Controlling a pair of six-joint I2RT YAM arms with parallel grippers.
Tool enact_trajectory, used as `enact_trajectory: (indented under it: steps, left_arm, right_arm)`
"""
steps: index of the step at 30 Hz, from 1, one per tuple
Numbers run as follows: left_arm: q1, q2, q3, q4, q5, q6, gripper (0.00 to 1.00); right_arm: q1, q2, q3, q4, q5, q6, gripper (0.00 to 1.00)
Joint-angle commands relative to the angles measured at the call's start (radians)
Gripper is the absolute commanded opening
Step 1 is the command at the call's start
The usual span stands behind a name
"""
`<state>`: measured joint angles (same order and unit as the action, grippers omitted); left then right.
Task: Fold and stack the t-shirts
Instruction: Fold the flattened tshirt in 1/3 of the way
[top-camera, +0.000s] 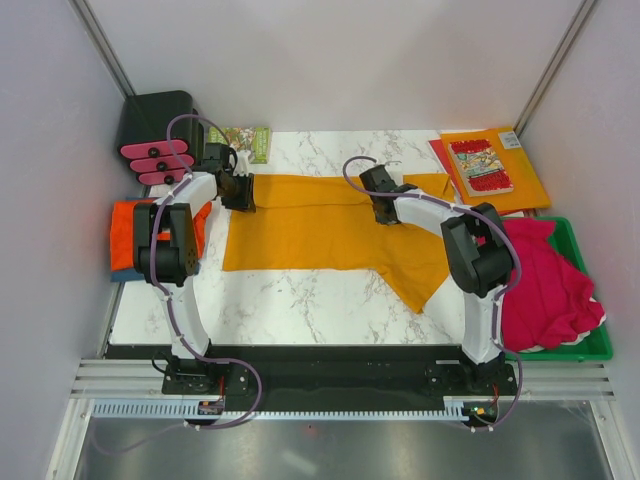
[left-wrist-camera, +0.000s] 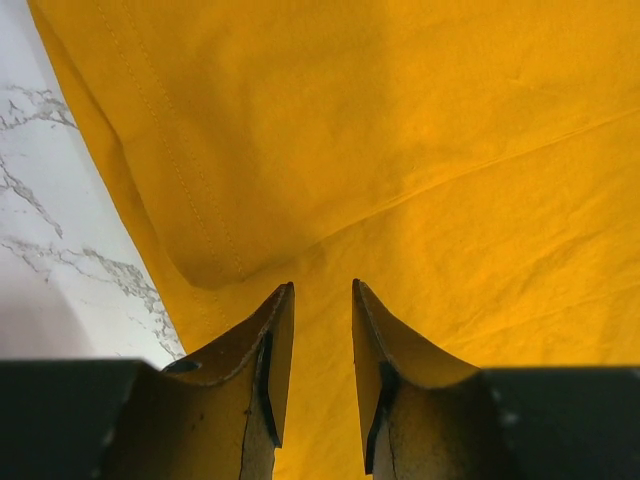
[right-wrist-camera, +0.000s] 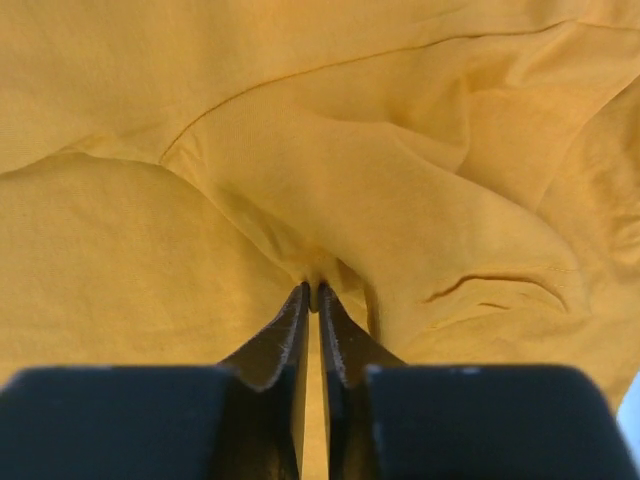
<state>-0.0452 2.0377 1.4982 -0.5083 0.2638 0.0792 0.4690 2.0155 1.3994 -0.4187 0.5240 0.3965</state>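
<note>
Folding mustard t-shirt (top-camera: 300, 235): right gripper (right-wrist-camera: 313, 290) pinches its cloth mid-right; left gripper (left-wrist-camera: 322, 288), jaws apart, over its left hem. Next, likely: right opens, left stays still.

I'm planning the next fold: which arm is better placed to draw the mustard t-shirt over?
Right, probably. The right fingers pinch a raised fold of the mustard t-shirt; the left fingers stand apart over flat cloth, holding nothing.

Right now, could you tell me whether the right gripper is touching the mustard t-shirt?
Touching. The right wrist view shows the right gripper pinching a raised fold of the mustard t-shirt between its tips.
</note>
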Motion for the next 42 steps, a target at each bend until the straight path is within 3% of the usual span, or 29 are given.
enact_trajectory:
  steps: [1, 4, 8, 21, 39, 40, 42]
  left_arm:
    - [0.001, 0.004, -0.001, 0.031, -0.003, -0.004, 0.37]
    - [0.001, 0.006, -0.003, 0.031, -0.008, 0.001, 0.37]
    - [0.001, 0.007, -0.006, 0.03, -0.005, 0.001, 0.36]
    - [-0.005, 0.013, -0.01, 0.033, 0.0, -0.01, 0.36]
    - [-0.012, 0.024, -0.013, 0.033, -0.003, -0.007, 0.37]
    - [-0.013, 0.026, -0.012, 0.033, -0.001, -0.007, 0.37]
    - [-0.016, 0.026, -0.016, 0.034, -0.001, -0.007, 0.37]
  right_arm:
    - [0.002, 0.026, 0.023, 0.021, -0.01, 0.016, 0.12]
    - [0.0, 0.025, 0.015, 0.024, -0.01, 0.022, 0.12]
    - [0.0, 0.006, -0.007, 0.041, -0.021, 0.021, 0.0]
    - [0.028, -0.135, -0.083, 0.093, -0.07, 0.031, 0.0]
    - [0.112, -0.155, -0.111, 0.103, -0.156, 0.045, 0.0]
    - [0.117, -0.152, -0.112, 0.1, -0.159, 0.045, 0.01]
    - [0.118, -0.152, -0.122, 0.095, -0.151, 0.048, 0.11]
